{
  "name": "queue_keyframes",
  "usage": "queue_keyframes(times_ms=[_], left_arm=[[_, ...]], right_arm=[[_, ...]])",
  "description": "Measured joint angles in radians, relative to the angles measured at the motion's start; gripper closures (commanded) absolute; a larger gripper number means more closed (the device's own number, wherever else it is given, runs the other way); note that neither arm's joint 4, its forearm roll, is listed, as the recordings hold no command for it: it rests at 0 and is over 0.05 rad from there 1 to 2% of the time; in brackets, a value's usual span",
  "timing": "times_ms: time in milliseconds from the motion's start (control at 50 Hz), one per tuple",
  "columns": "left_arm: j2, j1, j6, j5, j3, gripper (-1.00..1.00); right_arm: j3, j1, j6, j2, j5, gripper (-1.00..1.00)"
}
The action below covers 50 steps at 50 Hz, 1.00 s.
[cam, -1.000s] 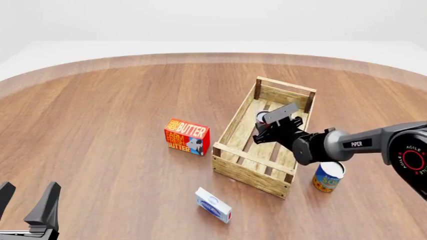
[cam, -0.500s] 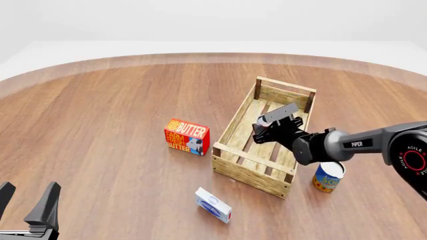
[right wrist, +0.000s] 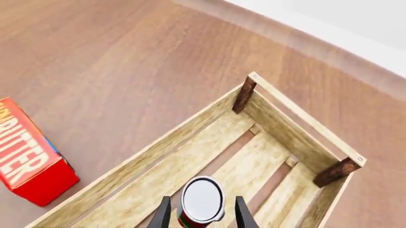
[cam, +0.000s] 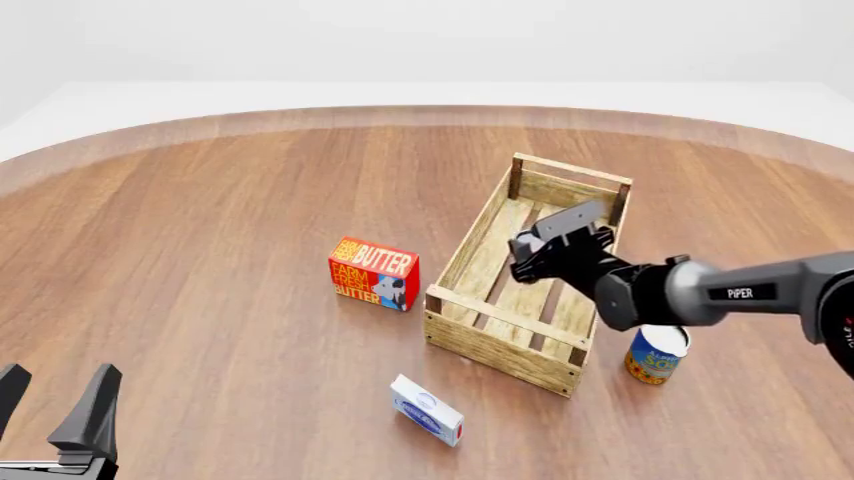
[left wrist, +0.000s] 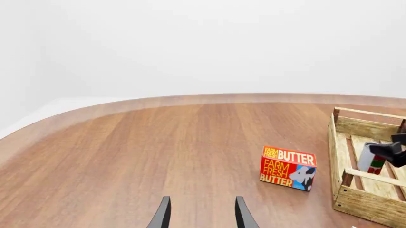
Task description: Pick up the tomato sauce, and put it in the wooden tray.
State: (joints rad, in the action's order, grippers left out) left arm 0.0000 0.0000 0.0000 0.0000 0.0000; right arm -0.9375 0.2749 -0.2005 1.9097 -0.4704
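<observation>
The right gripper (right wrist: pixel 200 216) reaches over the light-wood slatted tray (cam: pixel 470 245), its two dark fingers open on either side of the slim red, white and green tomato sauce can (right wrist: pixel 201 201) (silver top facing the wrist camera) above the tray's slatted floor. The left gripper (left wrist: pixel 200 216) hovers near the table's near edge, jaws parted and holding nothing. A red butter box (cam: pixel 374 272) stands just left of the tray.

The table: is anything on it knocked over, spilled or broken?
Nothing stands out. The tomato sauce stands upright in the wooden tray, between the right gripper's fingers. The butter box, the blue-and-orange can and the small white-and-blue carton look intact.
</observation>
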Motion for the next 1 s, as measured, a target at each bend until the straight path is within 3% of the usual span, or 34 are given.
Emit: queue_keyframes(times_ms=[1000], left_arm=[[0.000, 0.000, 0.000, 0.000, 0.000, -1.00]], right_arm=[[0.180, -0.019, 0.004, -0.242, -0.026, -1.00]])
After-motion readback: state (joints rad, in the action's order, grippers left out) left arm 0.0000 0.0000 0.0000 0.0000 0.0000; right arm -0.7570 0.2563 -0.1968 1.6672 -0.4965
